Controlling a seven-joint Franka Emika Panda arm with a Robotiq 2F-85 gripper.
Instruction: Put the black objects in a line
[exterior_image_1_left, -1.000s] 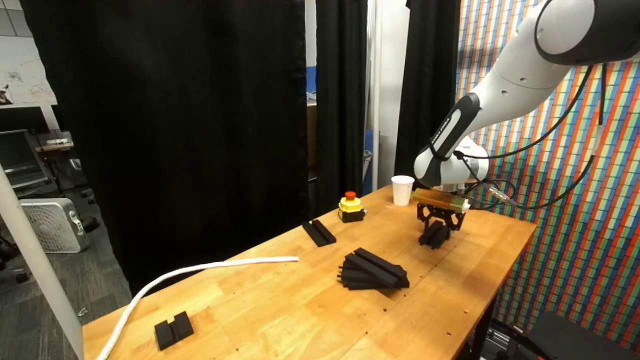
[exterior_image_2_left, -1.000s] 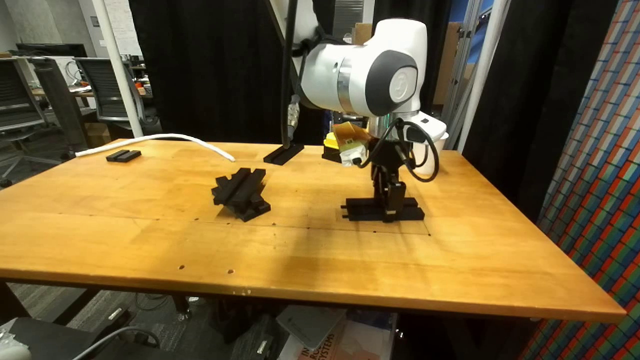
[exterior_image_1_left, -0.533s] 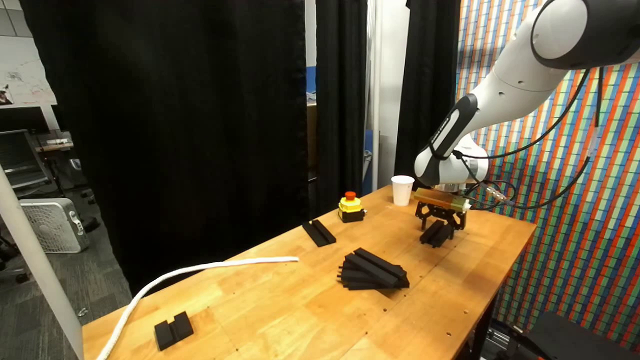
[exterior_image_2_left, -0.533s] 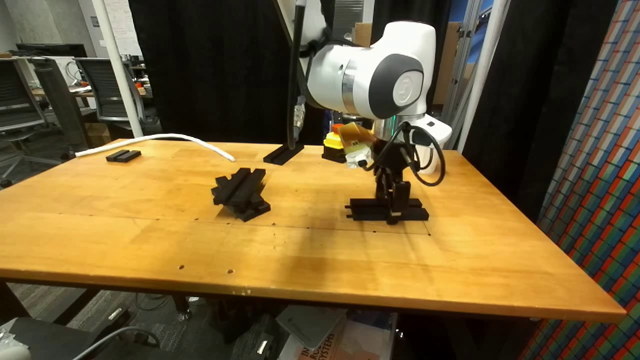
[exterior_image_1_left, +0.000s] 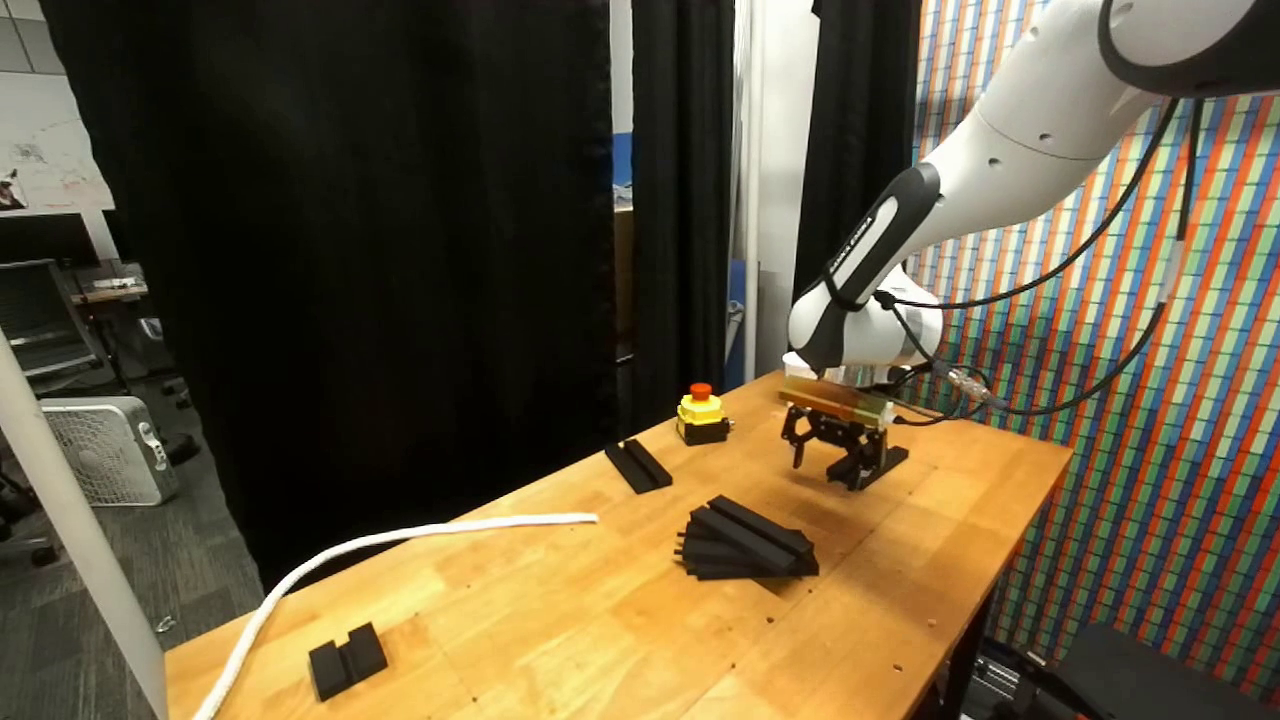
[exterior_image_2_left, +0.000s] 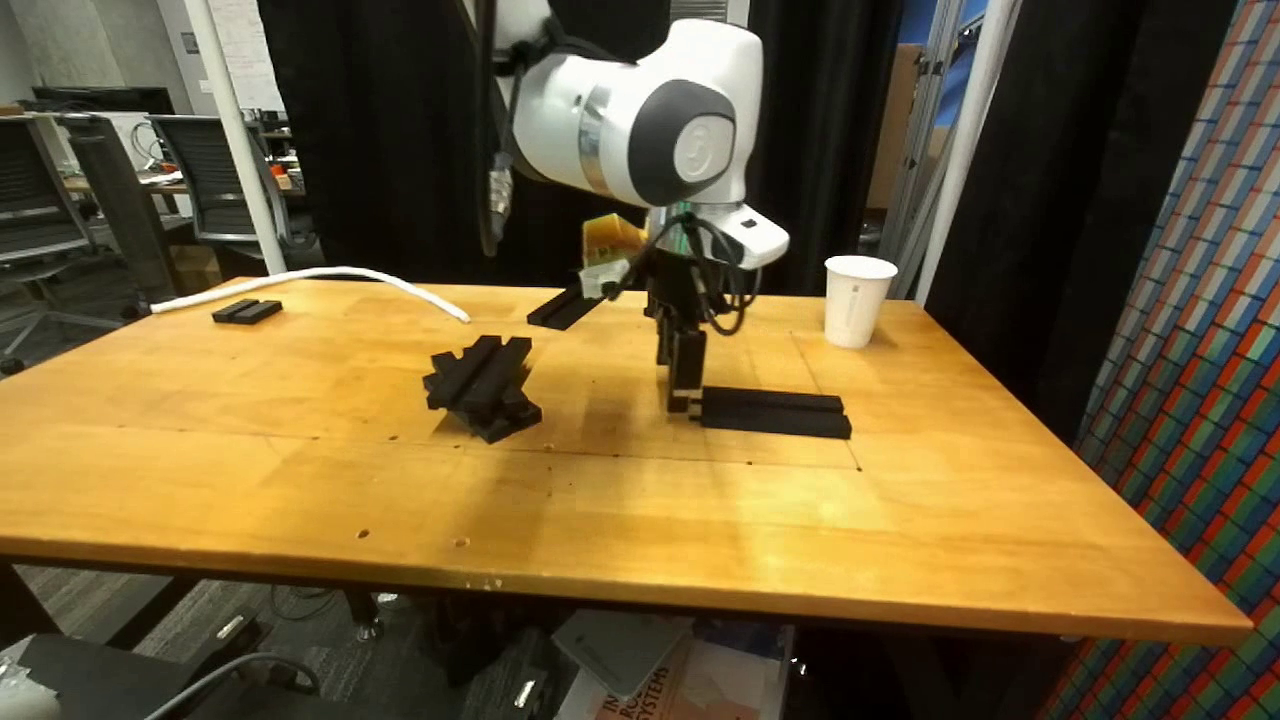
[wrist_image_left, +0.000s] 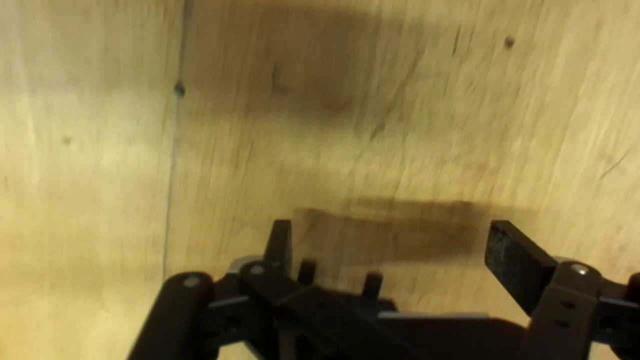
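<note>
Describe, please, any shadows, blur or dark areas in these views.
In the wrist view, soft shadows lie on the table beyond the open gripper, and the black bar's pegs look blurred; in an exterior view, dim shadows fall near the gripper; in an exterior view, the large black curtain shows hardly any detail.

Wrist view apparently near tabletop (wrist_image_left: 340, 170)

Black curtains (exterior_image_1_left: 350, 280) behind a wooden table (exterior_image_1_left: 560, 620), a multicoloured grid-patterned wall (exterior_image_1_left: 1160, 500) alongside, dark grey floor (exterior_image_1_left: 205, 575).
</note>
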